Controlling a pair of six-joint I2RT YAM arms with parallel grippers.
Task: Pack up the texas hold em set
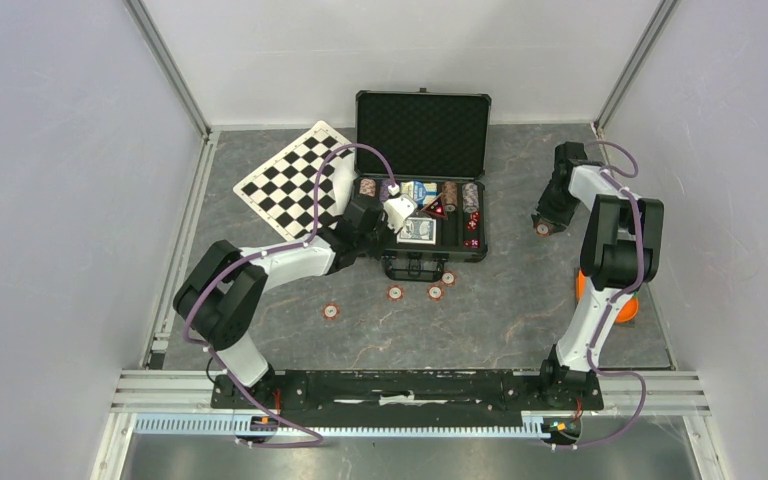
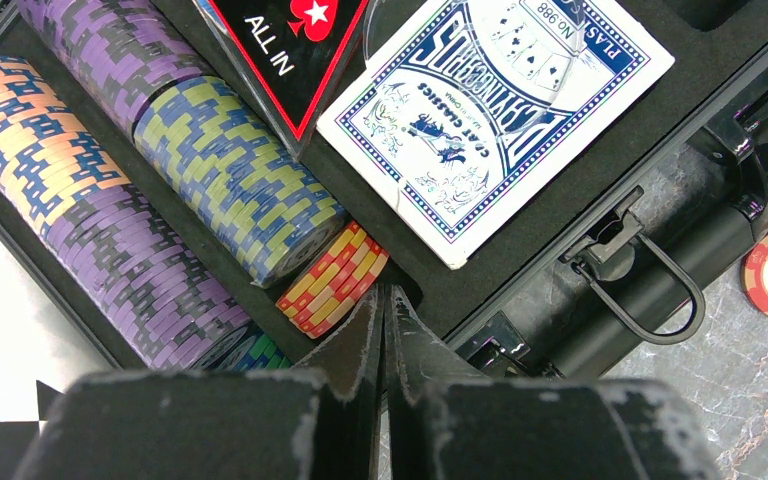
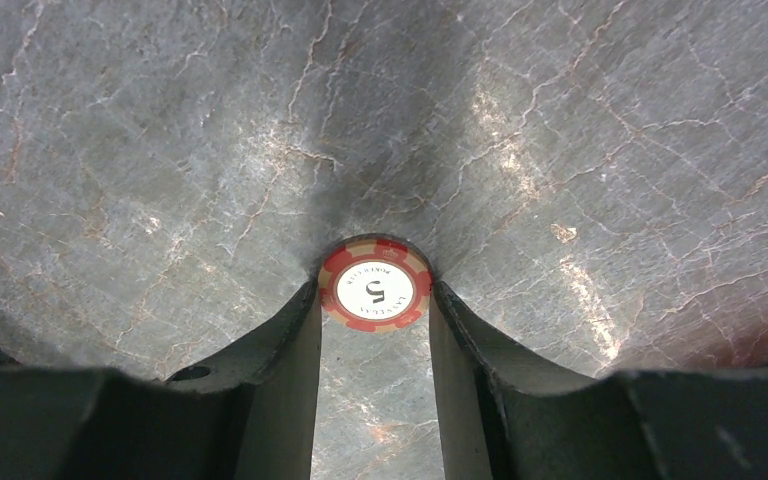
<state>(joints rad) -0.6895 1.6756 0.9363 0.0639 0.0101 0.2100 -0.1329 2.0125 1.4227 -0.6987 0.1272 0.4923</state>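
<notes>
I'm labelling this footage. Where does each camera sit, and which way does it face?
Top: above and behind the arms, looking down on the table, open case and checkered board; both arms show whole.
Left wrist: on the left arm, facing down into the case at chip rows and a card deck; shut left jaws at bottom.
Right wrist: on the right arm, facing down at the table; right jaws flank a red chip.
Shared: top and left wrist both show case and deck.

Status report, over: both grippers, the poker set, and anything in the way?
Left gripper shut, above chip rows in open case. Right gripper open, tips flanking red chip on table. Four more chips loose before case; nothing blocking.
</notes>
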